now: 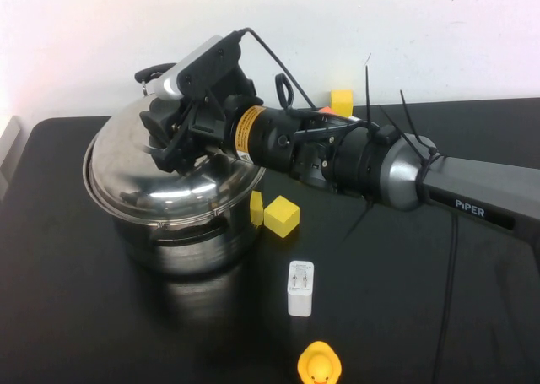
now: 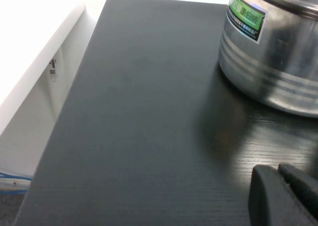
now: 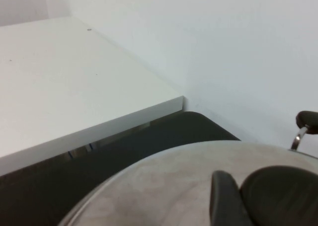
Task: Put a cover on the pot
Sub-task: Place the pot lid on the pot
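A steel pot (image 1: 194, 240) stands on the black table at the left. Its shiny domed lid (image 1: 160, 181) lies on top, seated level on the pot's rim. My right gripper (image 1: 173, 143) reaches across from the right and is shut on the lid's black knob (image 3: 278, 196); one finger (image 3: 223, 201) presses against the knob above the lid (image 3: 164, 186). The pot's far handle (image 1: 152, 70) shows behind. My left gripper (image 2: 278, 174) is shut and empty, low over the table beside the pot (image 2: 273, 62); it is out of the high view.
Yellow cubes lie right of the pot (image 1: 281, 216) and at the back (image 1: 341, 101). A white charger (image 1: 300, 288) and a yellow duck (image 1: 319, 365) sit near the front. A white ledge (image 3: 74, 87) borders the table's left edge.
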